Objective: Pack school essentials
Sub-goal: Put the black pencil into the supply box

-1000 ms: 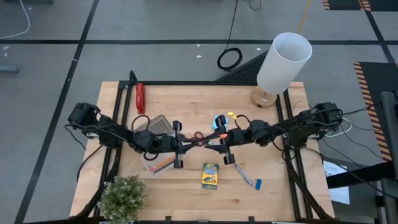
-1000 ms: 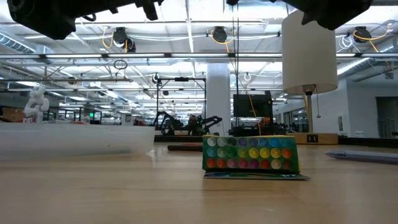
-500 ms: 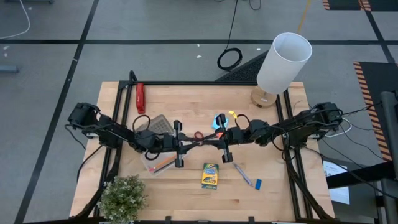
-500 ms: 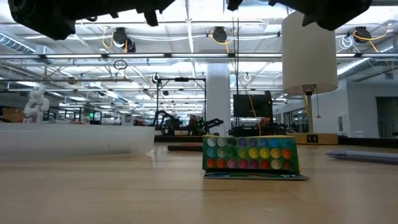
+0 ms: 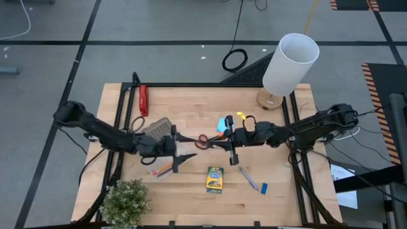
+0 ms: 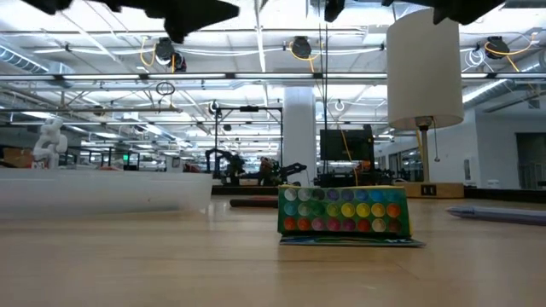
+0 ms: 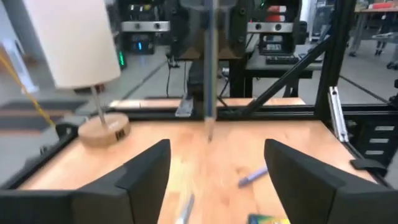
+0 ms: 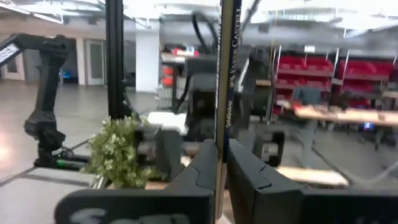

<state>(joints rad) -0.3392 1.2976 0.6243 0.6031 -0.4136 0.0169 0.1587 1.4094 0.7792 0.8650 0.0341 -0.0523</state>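
Wooden tabletop (image 5: 191, 105), framed by black rails, with a white lamp (image 5: 289, 63) at the far right corner and a small plant (image 5: 125, 201) at the near left. Right gripper (image 5: 224, 141) is held over mid-table, fingers pressed together on a dark pencil (image 8: 224, 62), which stands upright between the pads in the right wrist view; probably lifted clear so it can be carried to the case. Left gripper (image 7: 214, 168) is spread wide and pointed toward the right one, the same pencil seen hanging ahead of it (image 7: 209, 68) — likely a handover stance, though that is a judgement. Clear case (image 5: 160, 166) lies just beside the left gripper, an orange pencil (image 5: 164, 168) already inside. Red-handled scissors (image 5: 201, 139) lie between the two grippers. Crayon box (image 5: 215, 179) sits nearer the front edge; blue pen (image 5: 249, 178) and tiny eraser (image 5: 264, 188) to its right, unpacked. Red bar tool (image 5: 144, 100) rests far left, apart.
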